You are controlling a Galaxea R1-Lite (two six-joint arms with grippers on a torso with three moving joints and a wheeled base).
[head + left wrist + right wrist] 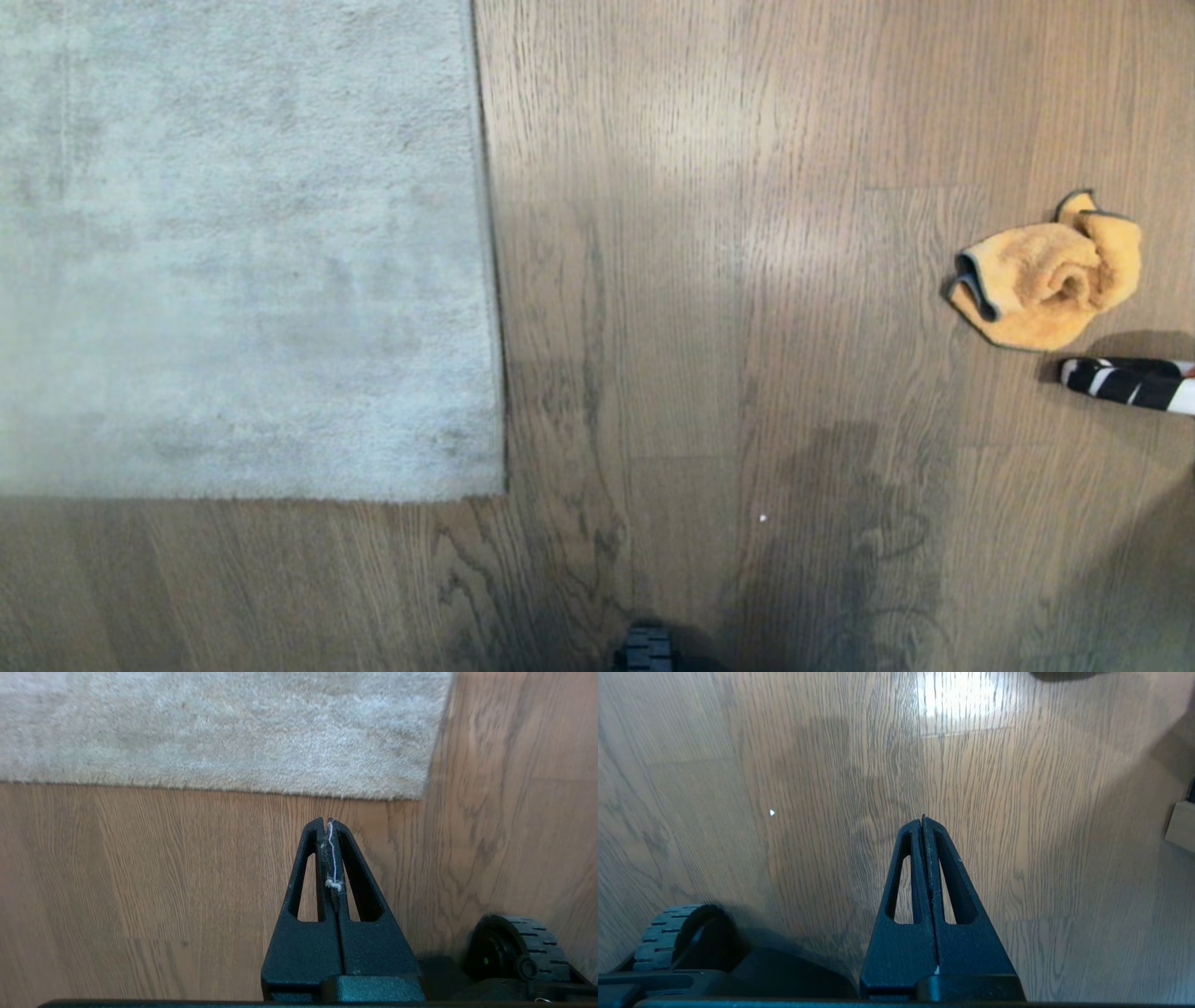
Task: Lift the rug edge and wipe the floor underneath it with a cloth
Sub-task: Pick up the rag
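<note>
The rug edge [490,280] lay flat, its corner near the robot's left side; the cloth [1046,280] sat crumpled well apart on the floor [709,280], to the right. Nothing had begun. The left gripper [328,822] and right gripper [922,819] hung empty, fingers pressed together. Fetching the cloth probably came next.

Both arms hang parked low, near the robot's own front wheel [514,947]. The left gripper [327,822] points forward just above the floor with its fingers pressed together; the right gripper [923,819] sits likewise, closed and empty.
</note>
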